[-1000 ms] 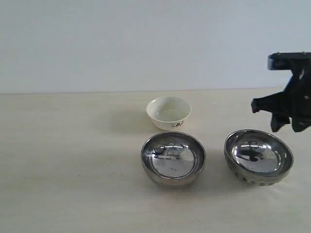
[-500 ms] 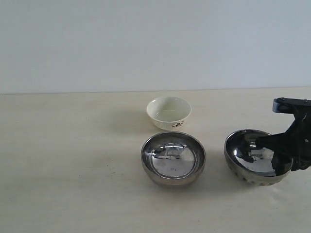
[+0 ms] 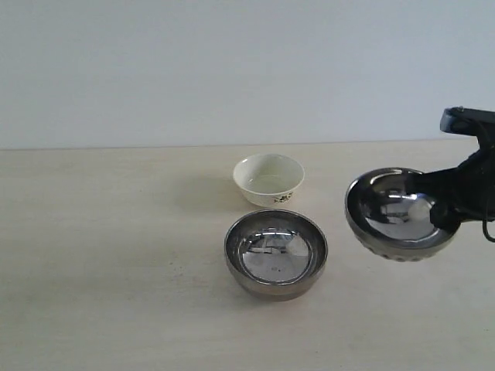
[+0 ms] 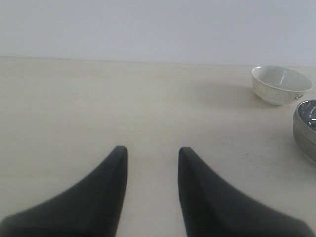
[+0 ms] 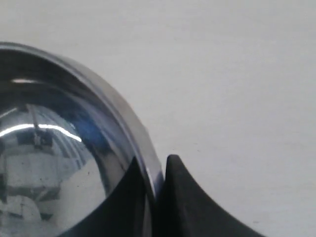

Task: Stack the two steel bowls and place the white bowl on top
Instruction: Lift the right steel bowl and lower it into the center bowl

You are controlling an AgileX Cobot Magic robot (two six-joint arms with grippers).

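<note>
While right pincer (image 5: 154,160) pinches dimpled steel bowl (image 3: 390,218) rim, bowl empty.

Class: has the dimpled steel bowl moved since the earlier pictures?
Yes. Held by the right gripper, the dimpled steel bowl has lifted and edged left, toward the smooth steel bowl.

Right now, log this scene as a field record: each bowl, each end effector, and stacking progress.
dimpled steel bowl: tilted, gripped at its rim, raised off the table
smooth steel bowl: upright on table, empty
white bowl: upright behind smooth steel bowl, apart from it
right end effector: shut on dimpled steel bowl's rim
left end effector: open, holding nothing
stacked: nothing yet
</note>
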